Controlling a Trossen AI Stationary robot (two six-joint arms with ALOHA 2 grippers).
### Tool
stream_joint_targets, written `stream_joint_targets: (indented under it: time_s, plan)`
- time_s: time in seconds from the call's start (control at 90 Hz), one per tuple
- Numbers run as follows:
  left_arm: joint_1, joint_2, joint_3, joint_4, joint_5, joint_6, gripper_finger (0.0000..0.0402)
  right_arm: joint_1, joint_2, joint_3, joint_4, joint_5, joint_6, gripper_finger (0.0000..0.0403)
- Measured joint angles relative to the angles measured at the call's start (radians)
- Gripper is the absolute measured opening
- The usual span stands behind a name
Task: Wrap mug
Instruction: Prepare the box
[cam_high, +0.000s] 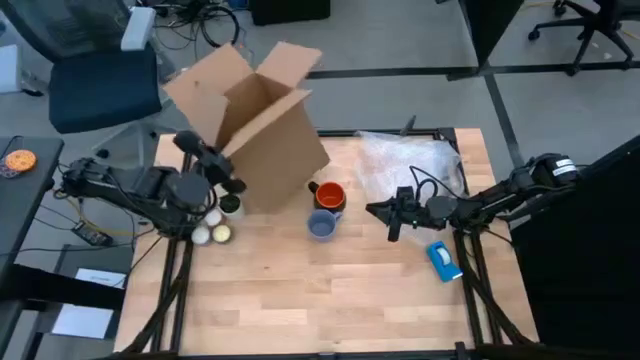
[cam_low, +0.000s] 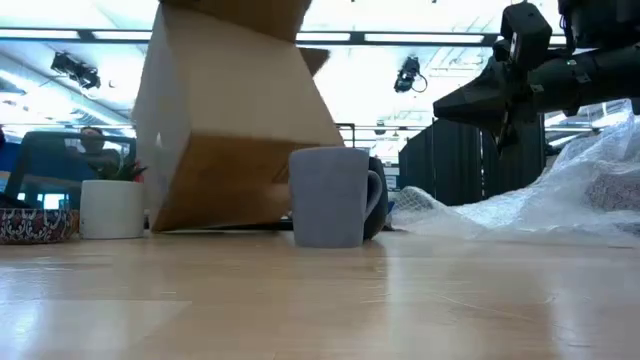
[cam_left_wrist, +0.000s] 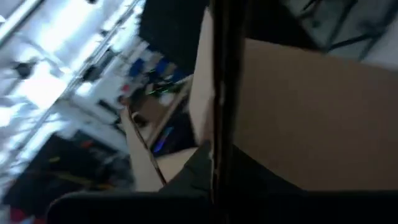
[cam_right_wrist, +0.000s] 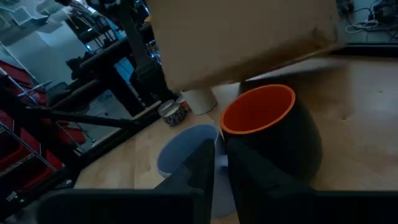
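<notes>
Mug (cam_high: 329, 195) sits mid-desk (cam_high: 300, 290), just beside the tilted cardboard box (cam_high: 262, 135), touching or nearly touching the grey-blue mug (cam_high: 321, 226) in front. Right gripper (cam_high: 390, 217) hovers near it, fingers close together, holding nothing. Left gripper (cam_high: 232, 180) is at the box wall; can't tell open/closed. Bubble wrap (cam_high: 410, 160) lies behind the right arm. Risks, imo: closed fingers nudge mug into its neighbour, or box tips onto both.
</notes>
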Motion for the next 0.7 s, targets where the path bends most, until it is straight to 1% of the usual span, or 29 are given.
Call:
stream_joint_targets:
  time_s: [0.144,0.356,0.7]
  plan:
    - [0.037,-0.018,0.023,0.0,-0.102,0.035,0.0,0.0,0.0,0.0,0.0,0.0,0.0,0.002]
    - [0.095,-0.052,0.059,0.0,-0.154,0.081,0.0,0.0,0.0,0.0,0.0,0.0,-0.002,0.002]
    - [0.183,-0.09,0.074,-0.007,-0.153,0.082,0.0,0.0,0.0,0.0,0.0,0.0,-0.003,0.002]
